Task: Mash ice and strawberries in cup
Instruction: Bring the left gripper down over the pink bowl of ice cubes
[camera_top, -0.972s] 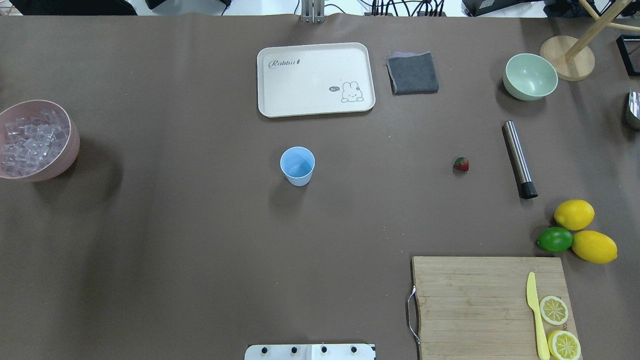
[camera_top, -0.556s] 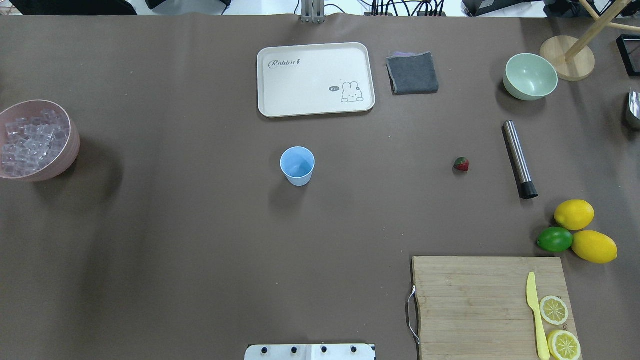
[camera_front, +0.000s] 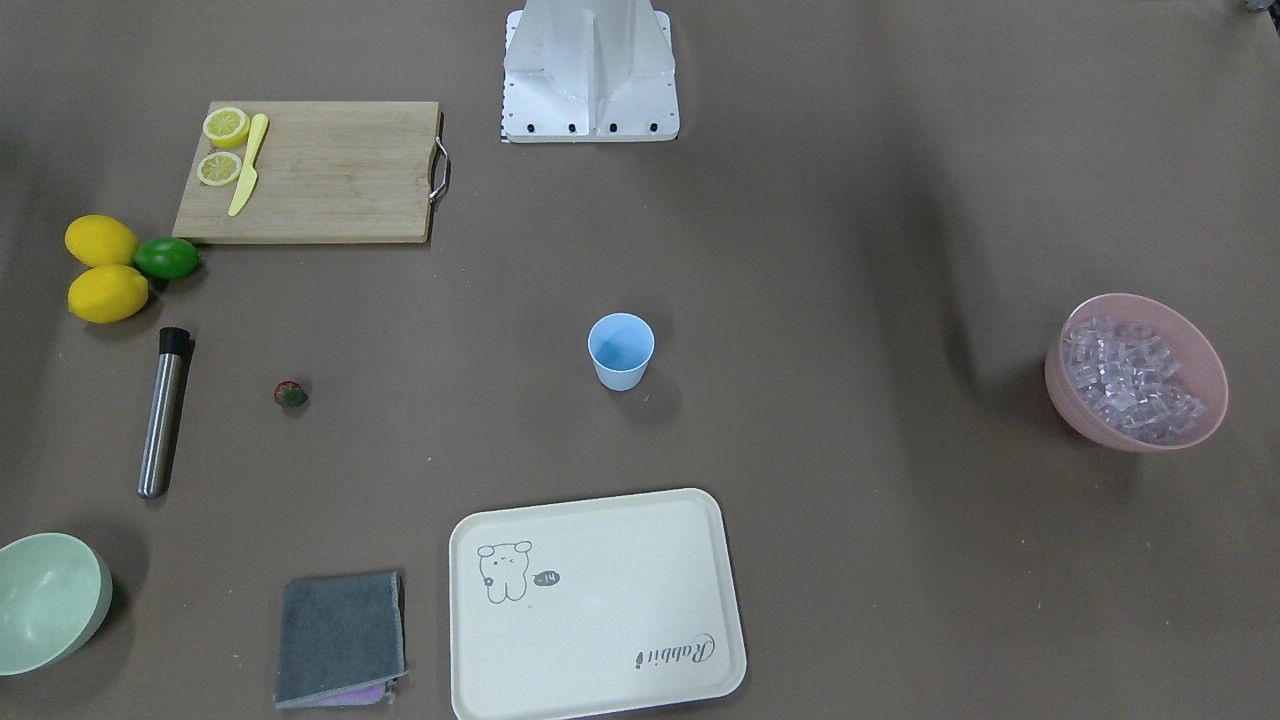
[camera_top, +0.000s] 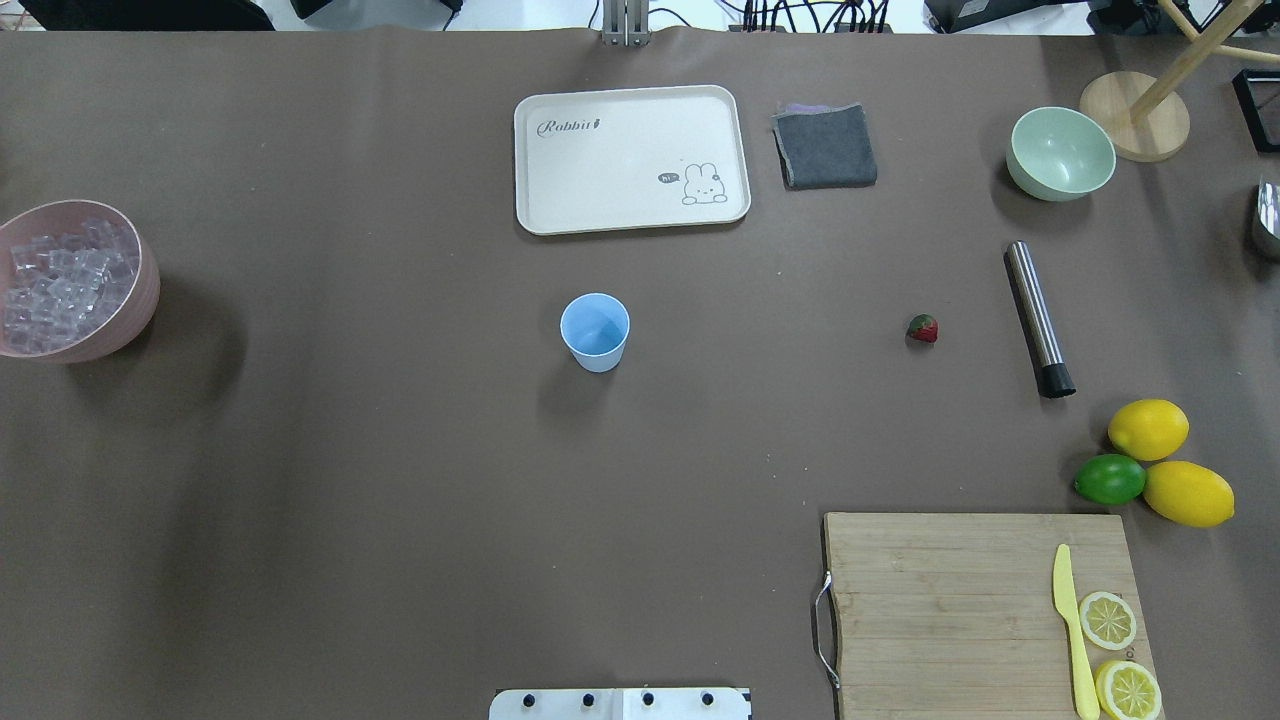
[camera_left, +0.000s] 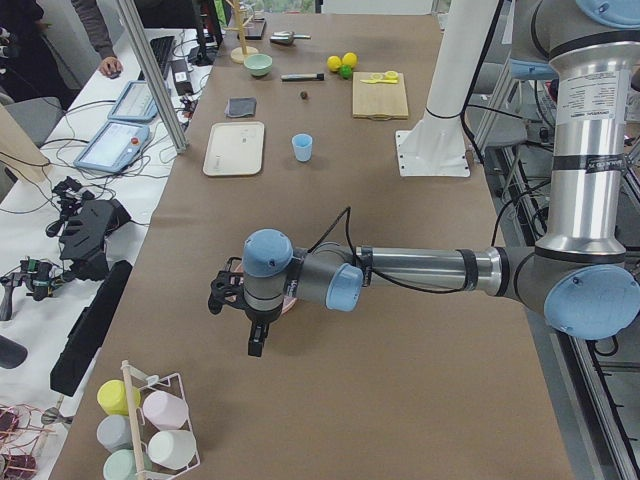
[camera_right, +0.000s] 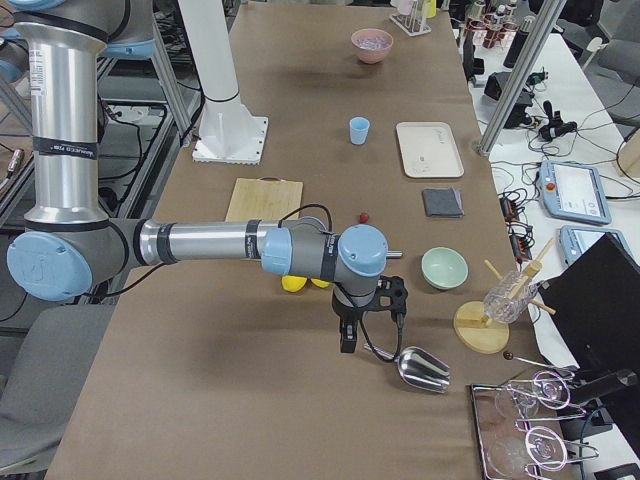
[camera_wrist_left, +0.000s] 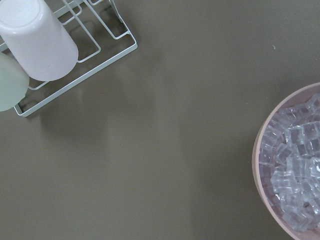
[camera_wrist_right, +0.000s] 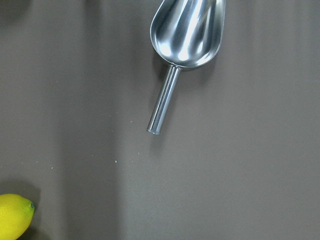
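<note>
Since the left gripper shows only from the table's end, whether it is open or closed cannot be told. It hangs over the tabletop just beside a round pink bowl heaped with ice, small glassy colourless cubes. A white wire rack holding upturned pastel cups stands near it. The right gripper is likewise seen only from the side, so its state cannot be told either. It hovers above the thin tubular handle of a polished steel scoop that lies flat. Well apart from both arms, the light-blue plastic cup stands upright near the middle, round and tapering toward its base. The tiny red strawberry lies on the robot's right side, near a brushed-steel rod with a black tip. Beyond are a pale green bowl, a folded grey cloth and a cream tray printed with a rabbit. Two lemons touch a lime beside a slatted wooden board, which carries a yellow knife and lemon slices. The surface is a matte brown covering, and white desks with tablets and cables run alongside.
</note>
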